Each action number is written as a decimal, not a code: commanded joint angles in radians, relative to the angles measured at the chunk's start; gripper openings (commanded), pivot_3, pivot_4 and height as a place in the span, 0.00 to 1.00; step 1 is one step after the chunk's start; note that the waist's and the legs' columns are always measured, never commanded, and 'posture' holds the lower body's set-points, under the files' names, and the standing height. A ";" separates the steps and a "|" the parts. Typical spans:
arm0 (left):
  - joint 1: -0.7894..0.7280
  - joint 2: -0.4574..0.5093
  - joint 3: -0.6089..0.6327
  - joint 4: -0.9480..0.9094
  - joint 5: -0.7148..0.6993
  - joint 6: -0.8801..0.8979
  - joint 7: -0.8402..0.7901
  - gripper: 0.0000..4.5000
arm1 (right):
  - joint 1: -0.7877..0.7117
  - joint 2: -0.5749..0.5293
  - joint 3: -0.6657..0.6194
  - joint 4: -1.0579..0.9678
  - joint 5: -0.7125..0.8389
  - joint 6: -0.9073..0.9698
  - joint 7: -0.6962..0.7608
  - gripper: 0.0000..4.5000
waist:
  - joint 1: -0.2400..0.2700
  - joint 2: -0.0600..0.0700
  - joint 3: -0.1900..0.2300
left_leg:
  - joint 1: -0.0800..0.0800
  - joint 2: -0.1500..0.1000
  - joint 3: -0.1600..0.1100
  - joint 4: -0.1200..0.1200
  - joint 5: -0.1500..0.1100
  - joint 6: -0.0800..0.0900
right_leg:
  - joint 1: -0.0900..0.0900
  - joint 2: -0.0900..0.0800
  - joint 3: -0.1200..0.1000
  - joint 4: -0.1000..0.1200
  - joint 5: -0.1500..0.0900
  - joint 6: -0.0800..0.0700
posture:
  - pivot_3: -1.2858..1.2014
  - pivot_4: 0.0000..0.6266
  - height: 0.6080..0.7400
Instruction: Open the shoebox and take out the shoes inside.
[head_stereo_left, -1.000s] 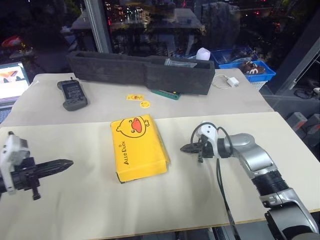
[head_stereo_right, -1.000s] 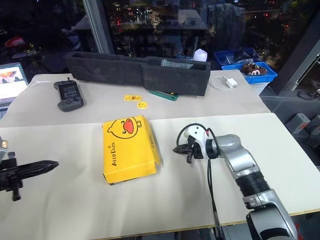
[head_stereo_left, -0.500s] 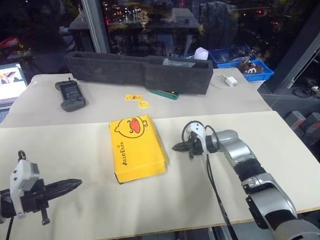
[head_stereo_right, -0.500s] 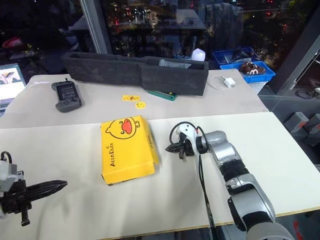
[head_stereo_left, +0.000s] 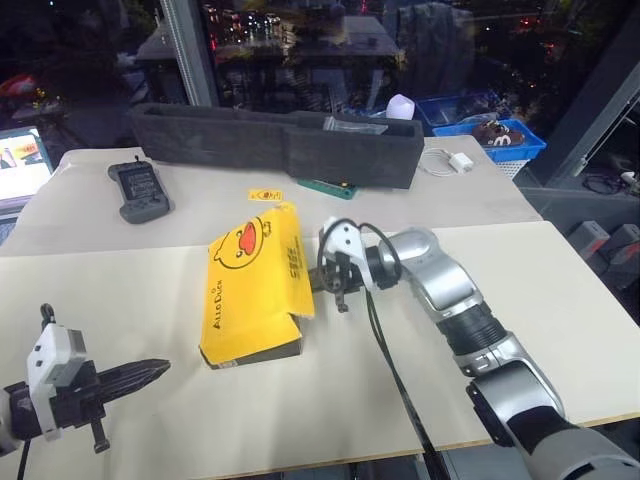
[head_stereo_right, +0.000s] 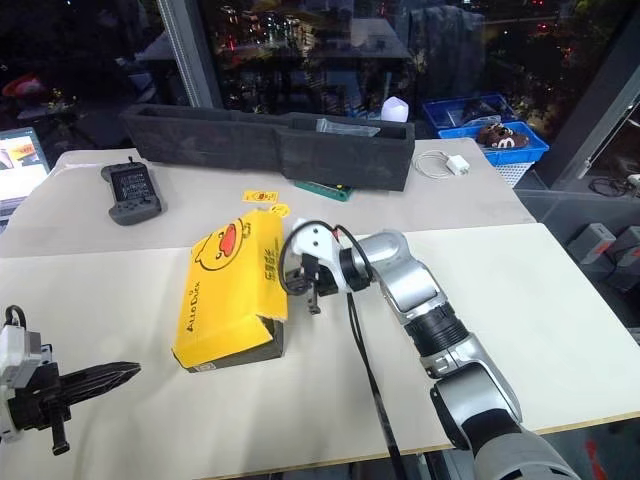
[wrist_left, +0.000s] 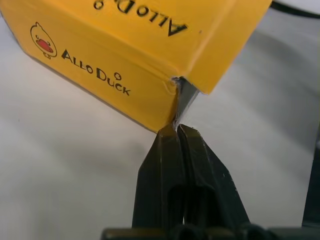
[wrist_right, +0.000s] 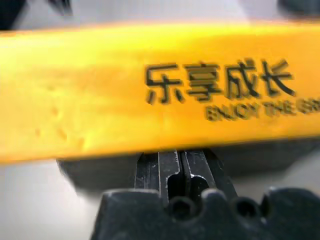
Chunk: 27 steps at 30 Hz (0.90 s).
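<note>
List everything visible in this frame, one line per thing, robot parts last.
shoebox: one, yellow lid with duck face, black sides; mid front table, lid tilted up on the right gripper's side.
foam tray: one, dark grey, long; across the back table.
handheld device: one, grey; back table, left.
stickers: yellow; behind the box.
green flat item: one; in front of the tray.
charger with cable: one, white; back right.
baskets: blue; beyond the table, right.
laptop: one; far left edge.
left gripper: shut, near the box's front corner.
right gripper: shut, under the lid's edge.
</note>
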 joint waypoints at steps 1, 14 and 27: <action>0.010 0.004 0.030 -0.032 -0.020 -0.013 0.000 0.01 | -0.072 0.034 -0.028 -0.074 0.059 0.048 -0.013 0.00 | 0.000 0.000 0.000 | 0.000 0.000 0.000 0.000 -0.001 -0.001 | 0.000 0.000 0.000 0.000 0.000 0.000 | 0.52 0.24 0.98; 0.129 -0.002 0.199 -0.197 -0.119 0.053 0.005 0.01 | -0.368 0.552 0.093 0.725 -0.136 -0.350 -0.285 0.00 | -0.021 0.000 0.000 | 0.001 0.002 -0.001 -0.001 -0.002 -0.003 | 0.000 0.002 -0.001 0.000 0.000 -0.002 | 0.52 0.24 0.98; 0.216 -0.008 0.413 -0.322 -0.276 0.133 0.091 0.01 | -0.404 0.531 0.039 0.890 -0.141 -0.519 -0.196 0.00 | -0.030 -0.003 -0.001 | 0.000 0.008 -0.003 -0.001 -0.005 -0.008 | 0.000 0.009 -0.001 -0.002 -0.002 -0.005 | 0.52 0.24 0.98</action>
